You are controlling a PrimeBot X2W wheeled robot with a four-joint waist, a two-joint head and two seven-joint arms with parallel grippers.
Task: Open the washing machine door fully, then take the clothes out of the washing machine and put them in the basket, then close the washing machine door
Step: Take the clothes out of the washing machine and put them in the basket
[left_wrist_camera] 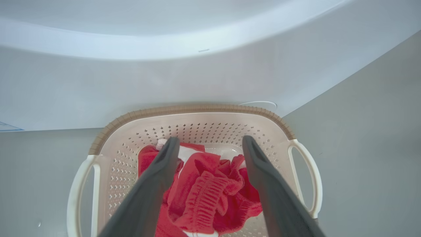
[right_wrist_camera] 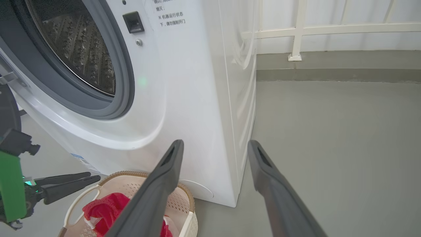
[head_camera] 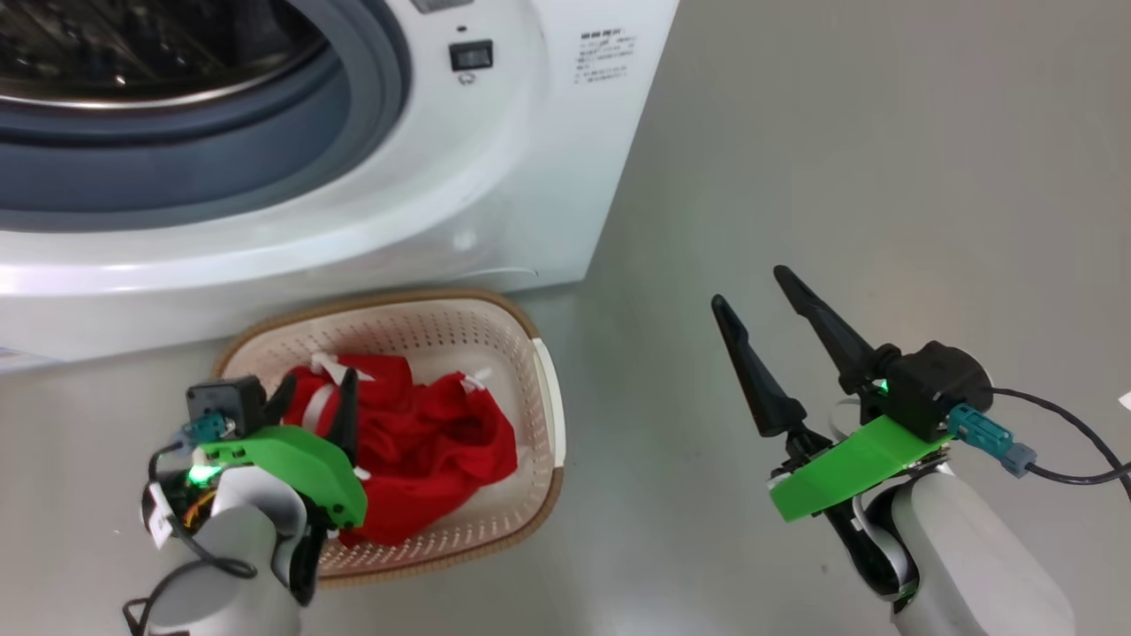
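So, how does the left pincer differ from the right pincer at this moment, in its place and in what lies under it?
The left pincer hangs over the basket; the right pincer hangs over the floor. The red clothes lie just below the left pincer; under the right pincer there is the floor alone. Both are open and hold nothing.

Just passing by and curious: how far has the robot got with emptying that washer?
Done: the red clothes lie in the basket, and the visible part of the drum looks empty. In hand: the left gripper hangs open above them; the right gripper is open over the floor. Left: closing the door, which stands open.
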